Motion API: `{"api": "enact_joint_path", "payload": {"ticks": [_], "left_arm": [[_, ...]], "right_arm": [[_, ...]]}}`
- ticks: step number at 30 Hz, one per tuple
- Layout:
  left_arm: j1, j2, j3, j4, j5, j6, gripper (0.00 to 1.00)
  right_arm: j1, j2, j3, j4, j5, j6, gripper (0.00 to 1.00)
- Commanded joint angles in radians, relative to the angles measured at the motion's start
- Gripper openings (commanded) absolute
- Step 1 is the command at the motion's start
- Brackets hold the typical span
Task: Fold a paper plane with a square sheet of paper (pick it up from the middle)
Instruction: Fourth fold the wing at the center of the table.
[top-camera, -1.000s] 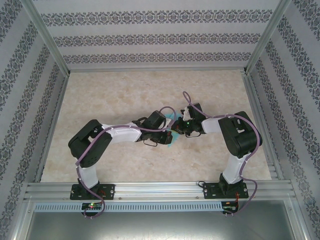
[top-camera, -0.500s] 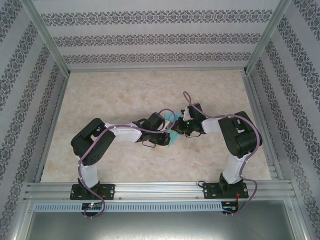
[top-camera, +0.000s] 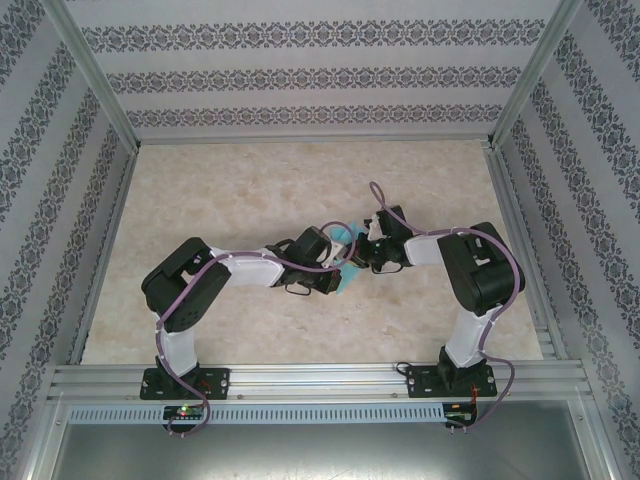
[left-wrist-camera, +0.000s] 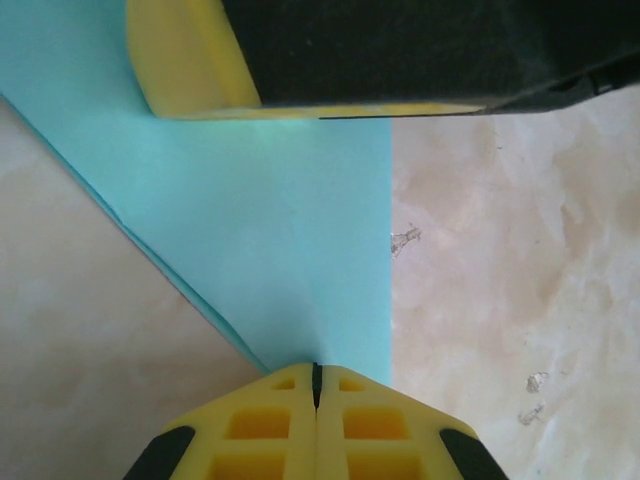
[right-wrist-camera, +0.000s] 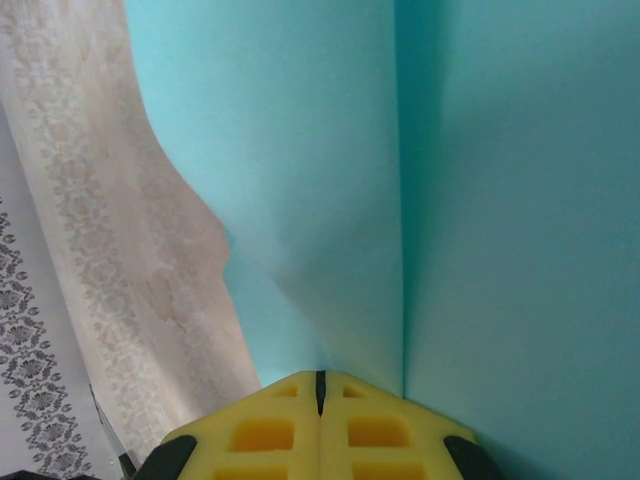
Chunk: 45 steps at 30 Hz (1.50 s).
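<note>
You are clamping the thin turquoise-blue paper sheet (left-wrist-camera: 300, 230), light, floppy and easily creased, in the closed left fingers (left-wrist-camera: 270, 430) and closed right fingers (right-wrist-camera: 270, 430), so grip only its edges.

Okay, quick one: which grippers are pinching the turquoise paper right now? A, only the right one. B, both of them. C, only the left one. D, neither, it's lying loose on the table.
B: in each wrist view, the left gripper and the right gripper have their yellow fingertips shut together, with the turquoise paper running straight into the pinch.
</note>
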Motion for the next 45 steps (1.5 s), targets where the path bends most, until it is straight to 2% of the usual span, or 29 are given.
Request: {"api": "enact_joint_path", "payload": {"ticks": [1,8,45], "left_arm": [[-0.017,0.085,-0.058,-0.186,-0.212,0.077,0.00],[-0.030,0.095,-0.065,-0.215,-0.258,0.105,0.00],[-0.037,0.112,-0.089,-0.284,-0.277,0.132,0.00]], "right_arm": [[-0.037,0.009,0.027,-0.018,0.052,0.009,0.02],[-0.056,0.051,0.093,-0.061,0.068,-0.023,0.02],[-0.159,0.258,0.459,-0.287,0.161,-0.156,0.02]]}}
